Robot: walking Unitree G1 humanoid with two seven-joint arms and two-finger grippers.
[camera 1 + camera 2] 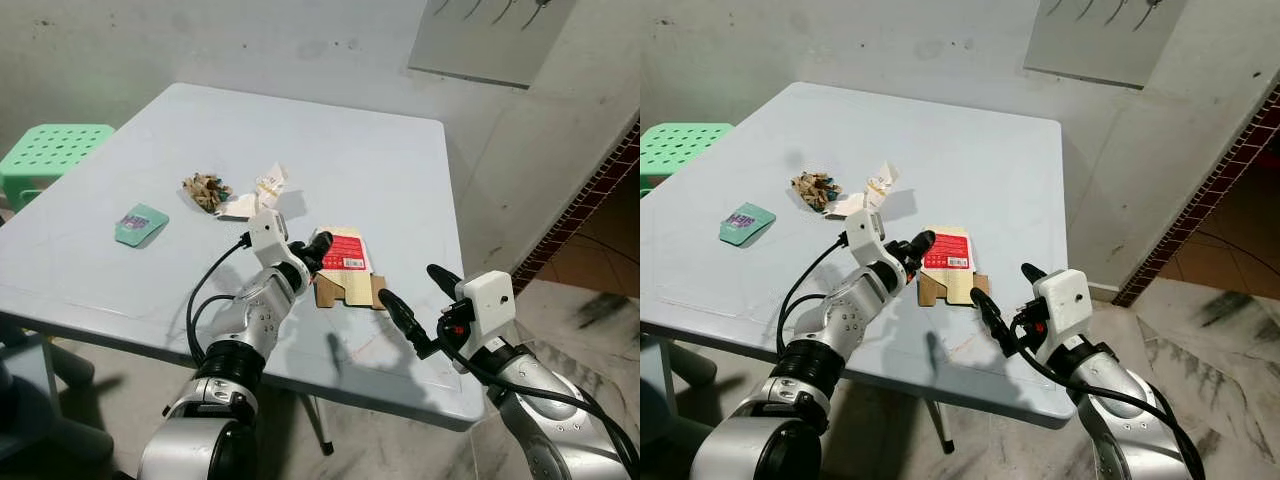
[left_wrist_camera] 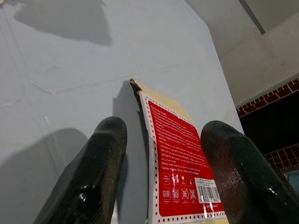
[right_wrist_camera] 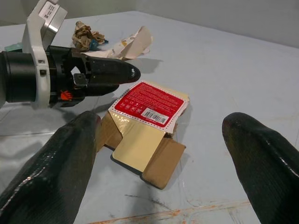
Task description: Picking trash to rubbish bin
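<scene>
**Materials and finishes on the table**

Flattened box [image 3: 148, 125]: brown cardboard, matt, with a glossy red printed label; lies between the fingers of the left gripper [image 2: 170, 163].
Left gripper fingers [image 2: 91, 177]: black, rubbery, faint sheen.
Right gripper [image 3: 163, 163]: same black finish, near the box's open flap.
Table [image 1: 350, 150]: pale, smooth, lightly scuffed.
Crumpled wrapper [image 1: 207, 189], beyond the left gripper: creased paper.
White scrap [image 1: 262, 192]: thin paper.
Green packet [image 1: 140, 224]: glossy.

A flattened red carton [image 3: 148, 123] lies on the table [image 3: 224, 60], flaps open. The left gripper [image 3: 122, 74] hovers just beside the carton. Beyond it lie crumpled scraps [image 3: 112, 41]. The right gripper's fingers [image 3: 56, 172] spread wide, to the right of the carton.
</scene>
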